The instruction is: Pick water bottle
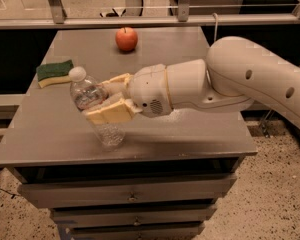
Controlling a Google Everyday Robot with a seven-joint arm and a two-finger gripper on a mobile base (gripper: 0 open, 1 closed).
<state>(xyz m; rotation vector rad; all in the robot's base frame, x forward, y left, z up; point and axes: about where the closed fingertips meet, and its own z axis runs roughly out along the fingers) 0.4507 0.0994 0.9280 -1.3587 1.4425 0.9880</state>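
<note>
The water bottle [90, 100] is clear ribbed plastic with a white cap, and it leans with the cap toward the upper left. My gripper [109, 99] reaches in from the right and is shut on the bottle's middle, one yellowish finger [110, 115] in front and one behind. The bottle's base [110, 134] is at or just above the grey table top [190, 134] near the front edge. The large white arm [240, 79] extends off to the right.
A red apple [126, 38] sits at the back centre of the table. A green and yellow sponge [55, 72] lies at the left edge. A metal rail [140, 20] runs behind the table. Drawers [130, 196] are below the top.
</note>
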